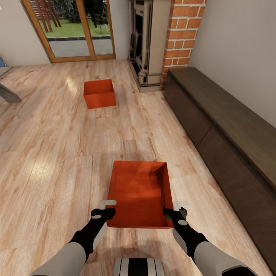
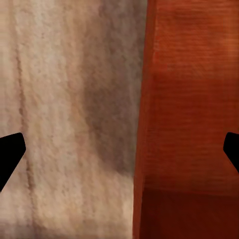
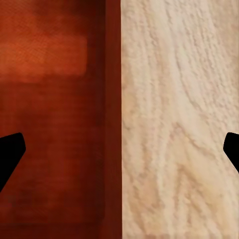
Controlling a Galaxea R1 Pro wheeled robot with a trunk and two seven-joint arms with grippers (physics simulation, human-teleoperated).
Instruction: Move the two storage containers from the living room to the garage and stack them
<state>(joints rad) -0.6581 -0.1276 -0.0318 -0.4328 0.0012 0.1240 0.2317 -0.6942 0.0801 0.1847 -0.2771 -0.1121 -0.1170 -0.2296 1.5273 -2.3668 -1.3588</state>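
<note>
Robot trunk [image 1: 138, 267]: nearest the head camera, at the lower edge, both arms reaching forward from it.
Left claw [image 1: 107, 209]: at the near bin's left wall, close to its near corner; fingers spread wide, the wall edge between them in the left wrist view [image 2: 142, 119]; not closed on it.
Right claw [image 1: 175, 210]: mirrored at the right wall; fingers likewise spread, straddling the wall edge in the right wrist view [image 3: 113, 119]; not clamped.
Near bin [image 1: 140, 193]: orange-red, open-topped, empty, between the two claws; whether it rests on the wood floor or is lifted, cannot tell.
Wood floor [image 1: 57, 153]: light planks, living room.
Dark cabinet [image 1: 226, 138]: long, along the right wall, well clear of the bin.
Far bin [image 1: 99, 93]: same colour, on the planks farther ahead, left of the fireplace [image 1: 149, 42].
Glass doors [image 1: 74, 28]: farthest, wood-framed, garden beyond.
Progress: early. Both bins in the living room; neither carried to the garage.
Remaining: close on the near bin, carry it out, fetch the second, stack.
</note>
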